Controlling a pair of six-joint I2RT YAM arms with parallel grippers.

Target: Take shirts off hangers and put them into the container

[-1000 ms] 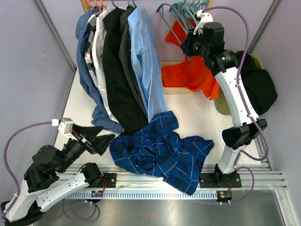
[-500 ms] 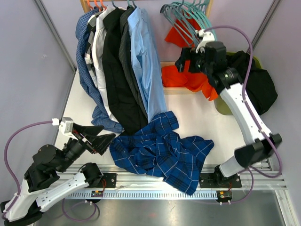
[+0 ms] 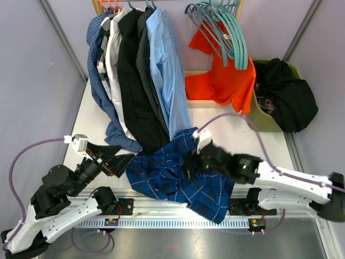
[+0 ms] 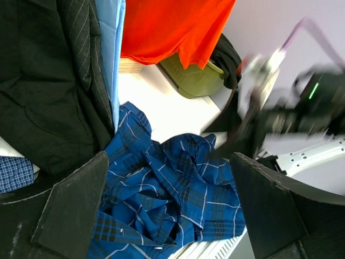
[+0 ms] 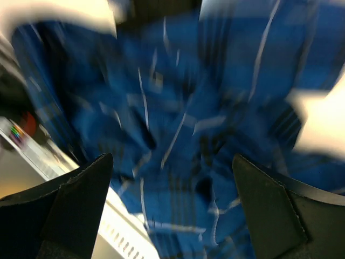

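Dark blue long-sleeved shirt with pale windowpane check (image 3: 161,175) lay crumpled on the white bench (image 3: 232,137), toward its near edge. We noted the right tool (image 5: 171,162) spread wide just above that shirt, gripping nothing; its view was blurred. Left tool (image 4: 168,159) also wide open, empty, just beside the shirt. Rounded olive-green plastic tub (image 3: 262,123), far right, held a black shirt (image 3: 288,97).

Robot lab cell: plain walls (image 3: 32,70), aluminium rail (image 3: 161,208), white table (image 3: 226,135).

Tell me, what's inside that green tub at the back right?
A black garment fills the green tub and spills over its rim. Anything lying beneath it is covered.
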